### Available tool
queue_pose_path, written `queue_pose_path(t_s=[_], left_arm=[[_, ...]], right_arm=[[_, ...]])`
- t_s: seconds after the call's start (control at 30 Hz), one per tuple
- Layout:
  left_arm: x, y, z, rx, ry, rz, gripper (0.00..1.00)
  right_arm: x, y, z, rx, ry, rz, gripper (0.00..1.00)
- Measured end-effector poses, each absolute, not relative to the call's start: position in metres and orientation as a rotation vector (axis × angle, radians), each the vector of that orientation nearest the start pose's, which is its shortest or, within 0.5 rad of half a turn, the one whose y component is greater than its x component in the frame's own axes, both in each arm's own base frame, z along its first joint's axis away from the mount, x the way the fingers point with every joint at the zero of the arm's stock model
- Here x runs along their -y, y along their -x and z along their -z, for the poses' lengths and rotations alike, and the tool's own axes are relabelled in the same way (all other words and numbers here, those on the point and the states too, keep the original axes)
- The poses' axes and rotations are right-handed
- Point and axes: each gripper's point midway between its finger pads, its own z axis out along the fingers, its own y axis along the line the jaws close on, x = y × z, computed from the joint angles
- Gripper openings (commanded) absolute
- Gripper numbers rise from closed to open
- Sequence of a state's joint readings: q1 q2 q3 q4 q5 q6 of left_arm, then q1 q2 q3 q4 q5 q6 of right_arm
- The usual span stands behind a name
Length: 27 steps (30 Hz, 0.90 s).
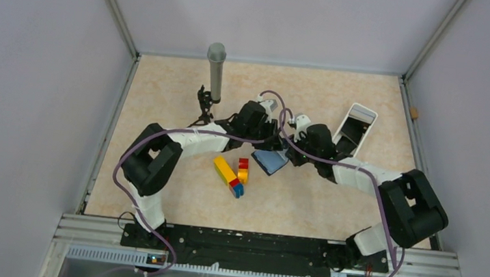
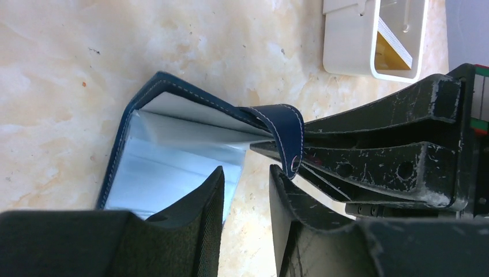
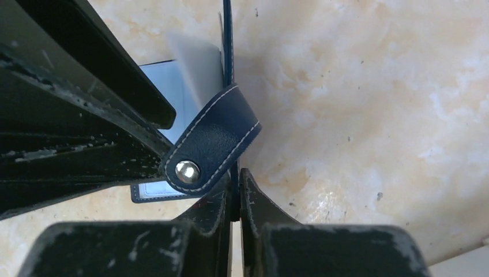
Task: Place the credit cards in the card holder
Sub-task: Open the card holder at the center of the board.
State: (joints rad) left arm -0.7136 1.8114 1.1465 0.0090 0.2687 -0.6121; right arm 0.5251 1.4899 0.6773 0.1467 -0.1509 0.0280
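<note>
Marbled beige tabletop (image 1: 165, 89), pale lilac walls on three sides. Card holder (image 1: 269, 162) lies mid-table, just right of centre, between the two wrists. Navy, spread open, paler inner slots (image 2: 173, 173) facing up.

Right gripper (image 3: 236, 180): jaws closed tight on the thin edge of the navy cover, holding that flap up off the table. Strap (image 3: 213, 138) with its snap stud (image 3: 187, 171) flops over beside the fingers. Left gripper (image 2: 246, 173): partly open, bare table showing in the gap, nothing held. One finger sits over the slots; touching or not, cannot tell.

Handling, as judged: soft, light, floppy cover that bends where pinched and would likely slide on the smooth top if pushed. Best hold looks like the cover edge near the strap, as now, with the other half pinned down. Cards probably stiff, thin and slick, easier taken by a raised edge than off a flat surface.

Yellow-gold card (image 2: 389, 57) stands slanted inside white tray (image 2: 346, 52), to the far right of the holder. Greyish card not made out for certain.

Views: overhead gives the layout, toy bricks (image 1: 232, 173) near-left of the holder and grey cylinder (image 1: 215, 73) far-left, but the wrists hide the grip. Only the left wrist shows the card in the tray and the open slots. Only the right wrist shows the pinch and stud close up.
</note>
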Motion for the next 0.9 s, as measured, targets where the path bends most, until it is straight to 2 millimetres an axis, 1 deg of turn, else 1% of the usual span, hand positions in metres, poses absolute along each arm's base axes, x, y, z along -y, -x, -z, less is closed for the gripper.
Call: queue_pose_path(t_s=[0.07,0.1,0.17,0.23,0.33,0.4,0.47,0.5,0.6,0.7,0.8,0.9], left_arm=[[0.367,-0.317,-0.095,-2.378,-0.291,0.976,0.47],[0.366,-0.319,-0.095,-2.374,-0.292,0.968,0.55],[0.365,-0.32,-0.095,-2.367,-0.297,0.953,0.66],[0.362,-0.321,-0.099,-2.356,-0.309,0.937,0.71],[0.359,-0.318,-0.118,-2.308,-0.326,0.947,0.76],[0.357,-0.314,-0.138,-2.262,-0.342,0.973,0.77],[0.354,-0.307,-0.16,-2.213,-0.353,1.009,0.78],[0.353,-0.303,-0.17,-2.19,-0.356,1.026,0.79],[0.345,-0.291,-0.202,-2.118,-0.348,1.073,0.82],[0.333,-0.278,-0.233,-2.046,-0.322,1.123,0.83],[0.318,-0.268,-0.256,-1.987,-0.283,1.172,0.85],[0.302,-0.26,-0.273,-1.931,-0.243,1.208,0.85]], right_arm=[[-0.216,-0.315,-0.055,-2.175,0.639,-0.476,0.0],[-0.216,-0.316,-0.056,-2.176,0.628,-0.475,0.0],[-0.212,-0.316,-0.057,-2.191,0.59,-0.46,0.0],[-0.206,-0.315,-0.061,-2.208,0.538,-0.433,0.0],[-0.197,-0.313,-0.08,-2.201,0.448,-0.415,0.0],[-0.193,-0.31,-0.099,-2.175,0.387,-0.427,0.0],[-0.19,-0.305,-0.124,-2.134,0.322,-0.46,0.0],[-0.189,-0.303,-0.133,-2.115,0.301,-0.477,0.0],[-0.187,-0.291,-0.172,-2.029,0.221,-0.564,0.0],[-0.186,-0.279,-0.212,-1.924,0.149,-0.657,0.0],[-0.185,-0.267,-0.241,-1.844,0.105,-0.742,0.0],[-0.186,-0.257,-0.259,-1.798,0.079,-0.812,0.0]])
